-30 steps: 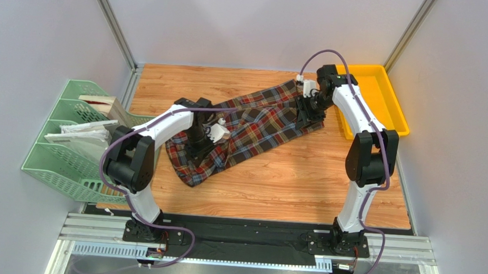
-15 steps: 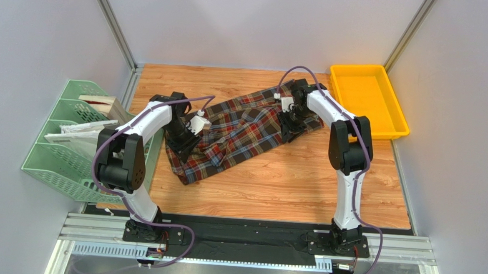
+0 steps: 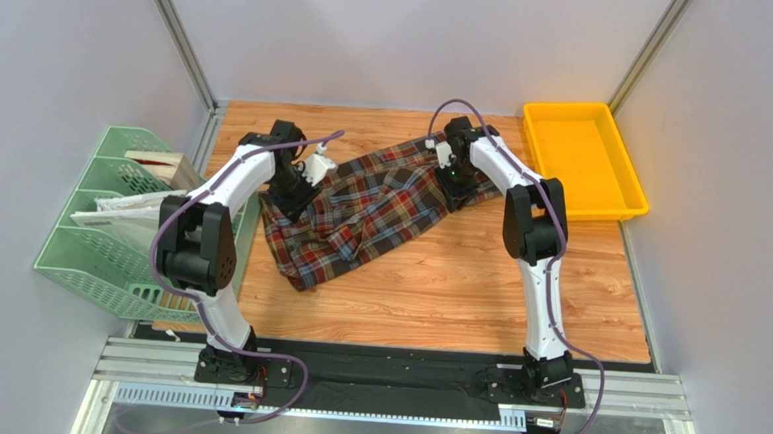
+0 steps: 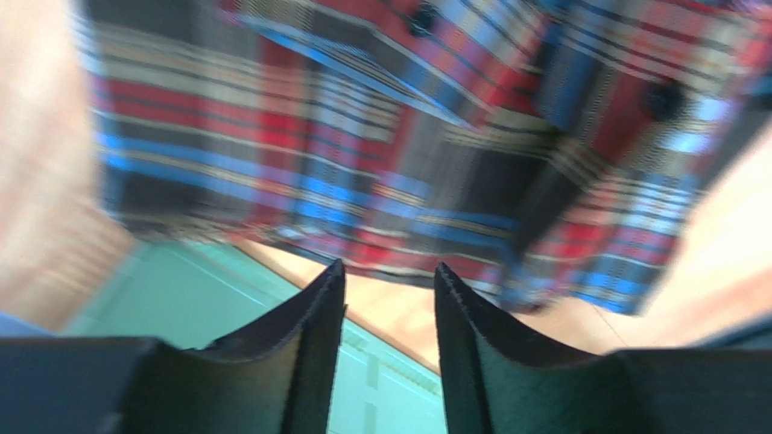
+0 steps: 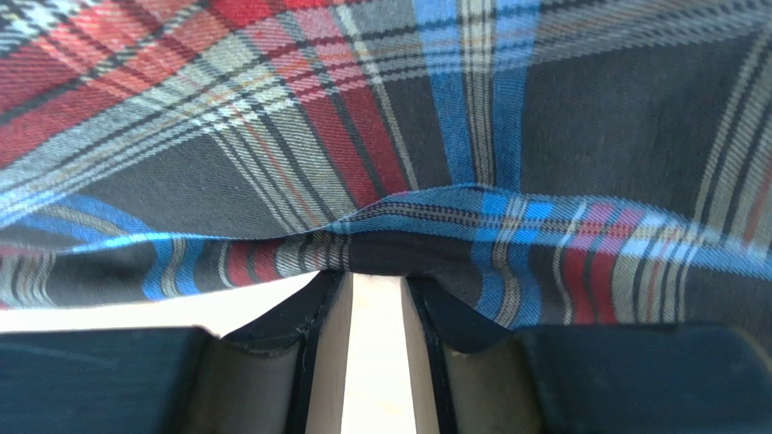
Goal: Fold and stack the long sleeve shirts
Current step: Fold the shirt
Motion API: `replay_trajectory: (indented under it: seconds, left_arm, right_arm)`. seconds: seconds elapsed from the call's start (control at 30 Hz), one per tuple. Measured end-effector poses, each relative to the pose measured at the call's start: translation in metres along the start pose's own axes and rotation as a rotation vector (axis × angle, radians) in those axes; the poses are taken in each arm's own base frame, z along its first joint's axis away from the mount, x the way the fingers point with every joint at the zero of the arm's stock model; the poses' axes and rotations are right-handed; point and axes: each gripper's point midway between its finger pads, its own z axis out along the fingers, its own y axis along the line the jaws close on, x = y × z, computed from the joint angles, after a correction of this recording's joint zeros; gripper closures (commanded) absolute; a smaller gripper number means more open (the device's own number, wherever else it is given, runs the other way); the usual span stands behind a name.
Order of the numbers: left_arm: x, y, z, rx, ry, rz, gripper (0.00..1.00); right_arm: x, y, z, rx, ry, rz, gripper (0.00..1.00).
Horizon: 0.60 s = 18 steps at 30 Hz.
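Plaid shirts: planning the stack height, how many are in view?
1: a dark brown, red, blue and cream plaid flannel shirt lies diagonally across the middle of the wooden table. Another could hide beneath it.

The top camera looks down from high beyond the 6 o'clock edge of the table (image 3: pixel 477 281), facing 12 o'clock. Wrist cameras peer past the left hand (image 4: pixel 390 276) and right hand (image 5: pixel 376 285), very close (left blurred) to the shirt (image 3: pixel 361 211), shared by all.

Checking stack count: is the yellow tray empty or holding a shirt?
Empty: the yellow tray shows only its bare floor. The one plaid shirt lies outside it on the table.
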Motion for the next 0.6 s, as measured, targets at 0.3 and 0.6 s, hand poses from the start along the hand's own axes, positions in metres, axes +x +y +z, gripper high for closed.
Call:
replay_trajectory:
  seconds: [0.3,0.6]
  left_arm:
    - [-0.017,0.041,0.062,-0.044,0.108,0.009,0.88]
    - [0.013,-0.028,0.071,0.007,0.279,0.173,0.99]
  right_arm:
    - [-0.056,-0.048,0.002,0.195,-0.111,-0.039,0.68]
    - [-0.045,-0.078,-0.009,0.258,-0.118,-0.050,0.58]
